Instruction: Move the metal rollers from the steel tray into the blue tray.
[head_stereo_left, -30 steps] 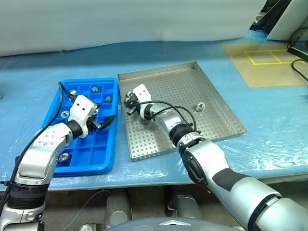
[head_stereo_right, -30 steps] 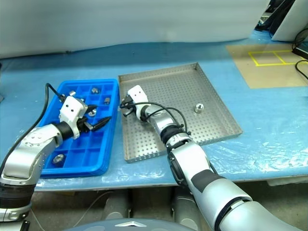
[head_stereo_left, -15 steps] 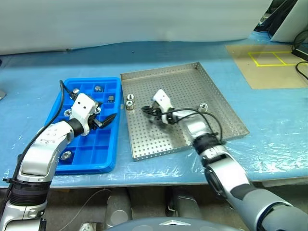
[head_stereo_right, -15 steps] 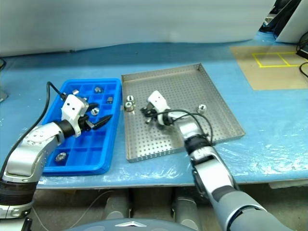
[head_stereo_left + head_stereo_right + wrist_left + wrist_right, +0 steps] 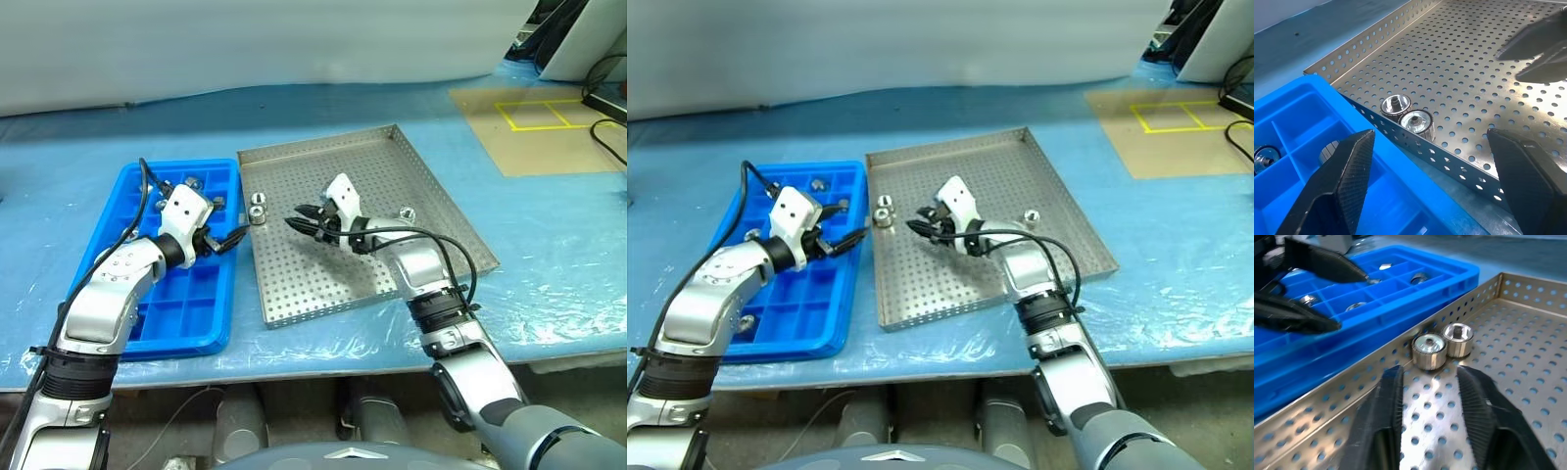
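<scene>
The right gripper had its two fingers parted with nothing between them, hovering above the perforated floor of the steel tray and pointing toward the tray's left rim. Just beyond its fingertips, two metal rollers lay side by side, touching each other and resting against the inner face of that rim. From the head, the same pair sat at the tray's left edge toward its far corner, a short way from the right gripper's tips.

The left gripper stood with its fingers spread wide and empty, held over the right edge of the blue tray, near the boundary between the two trays. Its fingers pointed toward the pair of rollers across the steel rim.

A third roller stood alone on the steel tray's floor near its right side, well apart from the pair and partly behind the right arm.

The blue tray lay directly left of the steel tray, their long edges just beside one another. Several of its square compartments held rollers; at least four such pieces could be made out in the far rows. Both trays rested on a table covered with blue sheeting.
</scene>
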Available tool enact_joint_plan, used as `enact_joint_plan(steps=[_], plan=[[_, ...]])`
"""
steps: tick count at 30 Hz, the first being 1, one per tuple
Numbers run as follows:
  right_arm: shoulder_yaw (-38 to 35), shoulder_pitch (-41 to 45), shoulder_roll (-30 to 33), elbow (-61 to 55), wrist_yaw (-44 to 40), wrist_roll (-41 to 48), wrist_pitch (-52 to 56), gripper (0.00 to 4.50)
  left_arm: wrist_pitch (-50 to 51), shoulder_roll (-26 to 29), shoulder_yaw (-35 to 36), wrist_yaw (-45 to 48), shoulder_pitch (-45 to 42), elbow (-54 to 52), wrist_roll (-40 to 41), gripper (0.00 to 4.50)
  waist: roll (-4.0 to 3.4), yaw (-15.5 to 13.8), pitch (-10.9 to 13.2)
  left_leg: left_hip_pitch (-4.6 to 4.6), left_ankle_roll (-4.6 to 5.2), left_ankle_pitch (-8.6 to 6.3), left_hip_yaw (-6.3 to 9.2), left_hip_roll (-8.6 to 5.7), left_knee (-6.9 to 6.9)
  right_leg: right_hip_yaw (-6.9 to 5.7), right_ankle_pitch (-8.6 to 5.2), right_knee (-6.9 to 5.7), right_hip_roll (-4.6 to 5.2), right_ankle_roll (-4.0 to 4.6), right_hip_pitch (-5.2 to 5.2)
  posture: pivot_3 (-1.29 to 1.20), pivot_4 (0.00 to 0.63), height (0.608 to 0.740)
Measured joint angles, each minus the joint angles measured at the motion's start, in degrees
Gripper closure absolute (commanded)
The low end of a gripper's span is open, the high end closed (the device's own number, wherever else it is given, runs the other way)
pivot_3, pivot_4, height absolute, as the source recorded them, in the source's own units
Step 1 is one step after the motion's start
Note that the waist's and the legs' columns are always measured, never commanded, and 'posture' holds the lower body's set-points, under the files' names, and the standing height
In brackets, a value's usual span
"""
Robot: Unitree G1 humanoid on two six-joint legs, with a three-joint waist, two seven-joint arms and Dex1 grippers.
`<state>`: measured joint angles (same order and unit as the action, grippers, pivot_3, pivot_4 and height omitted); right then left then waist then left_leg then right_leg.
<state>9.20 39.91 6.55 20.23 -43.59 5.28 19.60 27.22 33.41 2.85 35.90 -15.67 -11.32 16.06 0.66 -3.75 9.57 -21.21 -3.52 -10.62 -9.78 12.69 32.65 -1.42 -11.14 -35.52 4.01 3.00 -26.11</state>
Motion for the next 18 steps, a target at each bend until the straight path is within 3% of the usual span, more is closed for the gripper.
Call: enact_joint_plan(steps=[1,14,18], plan=[[0.1,1.0,-0.6,1.3,0.5,-0.1,-0.3,1.56,0.0,0.0,-0.1,0.1,0.0,0.0,0.0,0.62,0.0,0.0,0.0,0.0,-0.01,0.0,0.0,0.0,0.0,0.0,0.0,0.0,0.0,0.0,0.0,0.04,0.15,0.74],[0.3,10.6,-8.9,26.9,7.2,-2.7,-11.3,1.56,0.1,0.2,-0.1,0.3,-0.1,-0.1,-0.6,0.62,-0.02,0.0,0.0,-0.03,-0.02,0.01,0.0,0.01,-0.04,-0.01,0.0,0.02,0.01,0.01,-0.01,0.08,0.15,0.74],[-0.5,12.7,-9.9,33.4,9.0,-3.2,-15.2,0.71,0.1,0.4,-0.1,0.3,0.1,-0.3,-0.6,0.62,-0.03,-0.1,0.0,-0.04,-0.02,0.01,0.0,0.01,-0.04,-0.02,0.0,0.02,0.01,0.02,-0.01,0.08,0.15,0.74]])
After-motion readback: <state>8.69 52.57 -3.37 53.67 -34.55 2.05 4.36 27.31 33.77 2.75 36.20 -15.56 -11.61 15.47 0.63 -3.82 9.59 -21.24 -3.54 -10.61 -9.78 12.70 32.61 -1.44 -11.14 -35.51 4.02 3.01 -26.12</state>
